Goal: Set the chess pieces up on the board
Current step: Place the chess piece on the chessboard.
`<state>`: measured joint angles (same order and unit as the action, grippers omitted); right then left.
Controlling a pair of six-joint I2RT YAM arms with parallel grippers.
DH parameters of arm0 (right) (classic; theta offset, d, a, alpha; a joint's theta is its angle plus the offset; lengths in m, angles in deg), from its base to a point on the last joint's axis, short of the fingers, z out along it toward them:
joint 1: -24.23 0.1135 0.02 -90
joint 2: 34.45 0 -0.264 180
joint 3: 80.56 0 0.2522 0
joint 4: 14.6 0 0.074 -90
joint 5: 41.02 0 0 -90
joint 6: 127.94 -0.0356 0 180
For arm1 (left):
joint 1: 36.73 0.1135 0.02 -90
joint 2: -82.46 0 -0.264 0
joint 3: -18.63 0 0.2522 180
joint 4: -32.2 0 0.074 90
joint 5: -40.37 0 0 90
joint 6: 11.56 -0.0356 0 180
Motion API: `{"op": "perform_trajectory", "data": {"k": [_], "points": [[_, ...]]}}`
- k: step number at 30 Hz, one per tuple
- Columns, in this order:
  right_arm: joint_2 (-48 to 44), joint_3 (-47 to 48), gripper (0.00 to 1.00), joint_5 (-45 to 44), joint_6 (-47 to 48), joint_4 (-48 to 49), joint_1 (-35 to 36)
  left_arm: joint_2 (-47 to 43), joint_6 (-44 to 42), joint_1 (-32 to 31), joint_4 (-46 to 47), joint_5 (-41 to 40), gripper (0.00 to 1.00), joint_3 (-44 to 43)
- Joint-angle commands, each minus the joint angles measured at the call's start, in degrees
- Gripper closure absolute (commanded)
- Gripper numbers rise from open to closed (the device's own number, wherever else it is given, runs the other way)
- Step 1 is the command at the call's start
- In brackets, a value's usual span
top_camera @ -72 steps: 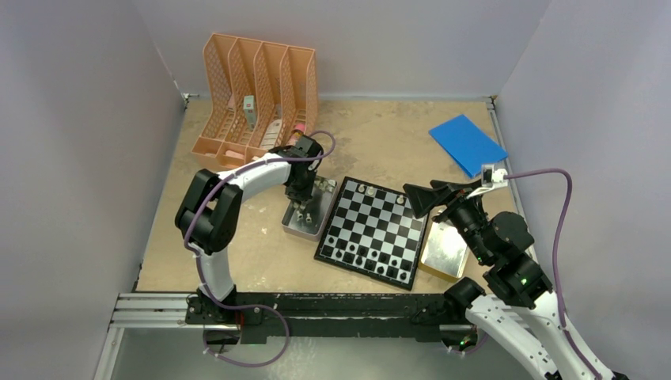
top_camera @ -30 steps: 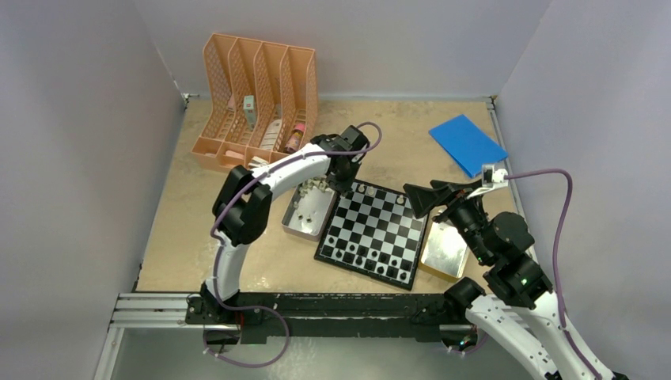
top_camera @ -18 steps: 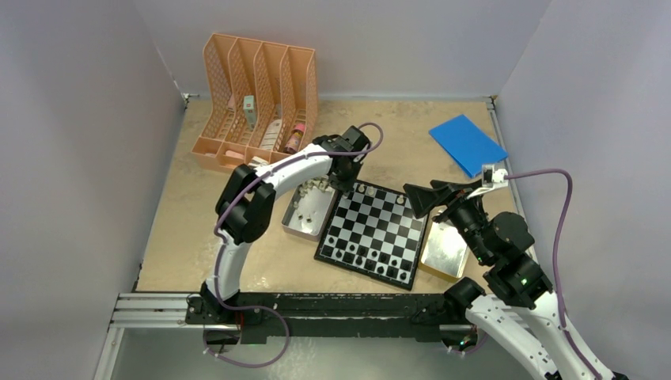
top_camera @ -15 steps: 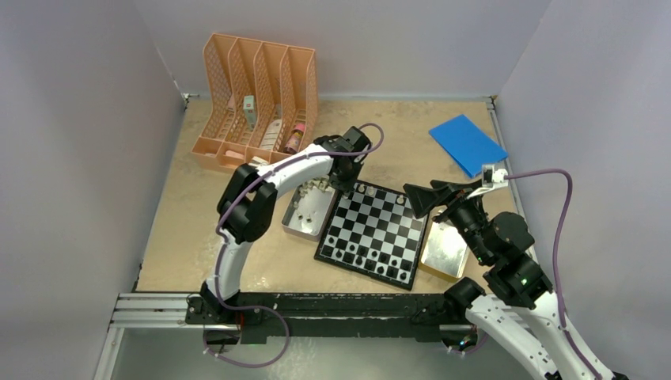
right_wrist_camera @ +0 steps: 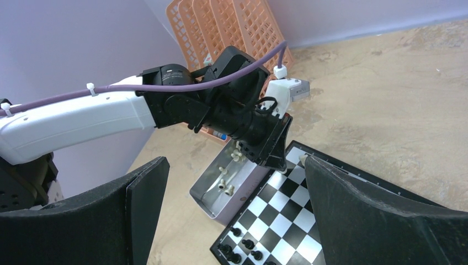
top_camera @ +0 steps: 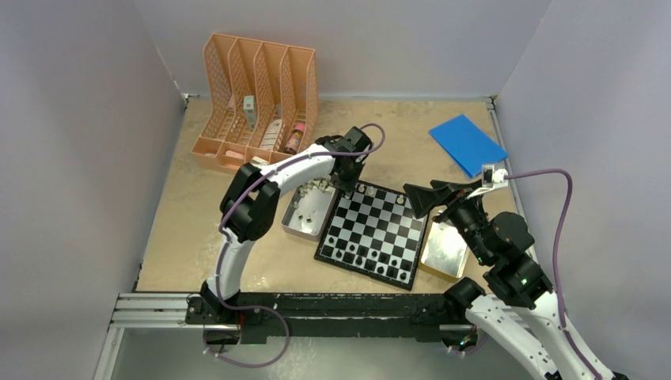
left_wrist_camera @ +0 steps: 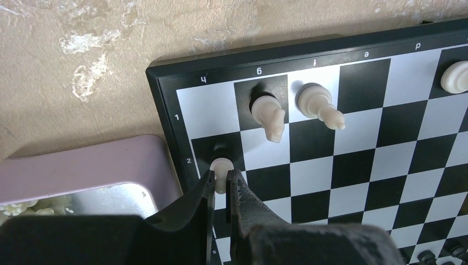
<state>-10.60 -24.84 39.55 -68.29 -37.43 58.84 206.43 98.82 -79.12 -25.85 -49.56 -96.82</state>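
Left wrist alone shows left gripper [left_wrist_camera: 221, 181] clamping pale pawn [left_wrist_camera: 221, 165], right wrist shows right gripper [right_wrist_camera: 234, 165] agape

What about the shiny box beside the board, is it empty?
Not empty: pale chess pieces lie inside the tin left of the board.

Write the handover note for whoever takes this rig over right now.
Left gripper: shut on a white pawn at h2 on the board.
Right gripper: open, empty, hovering by the board's right side.
Done: white knight on g1, white bishop on f1, some black pieces along the near edge.
Left: most squares are bare; more white pieces lie in the tin.
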Motion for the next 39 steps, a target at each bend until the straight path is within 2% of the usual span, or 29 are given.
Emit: {"op": "perform_trajectory", "data": {"k": [1, 13, 23, 39], "points": [[-0.81, 0.25, 0.05, 0.38, 1.17, 3.35, 0.28, 0.71, -0.86, 0.16, 0.88, 0.37, 0.90, -2.75], [-0.65, 0.24, 0.05, 0.44, 1.34, 3.35, 0.28, 1.43, -1.13, 0.15, 0.08, 0.06, 0.89, -3.29], [-0.74, 0.19, 0.05, 0.51, 1.31, 3.39, 0.28, 1.22, -1.22, 0.19, -0.36, -1.14, 0.79, -3.78], [-0.63, 0.15, 0.05, 0.47, 1.34, 3.54, 0.28, -2.16, -0.40, 0.16, 0.40, 1.20, 0.78, -3.92]]}}
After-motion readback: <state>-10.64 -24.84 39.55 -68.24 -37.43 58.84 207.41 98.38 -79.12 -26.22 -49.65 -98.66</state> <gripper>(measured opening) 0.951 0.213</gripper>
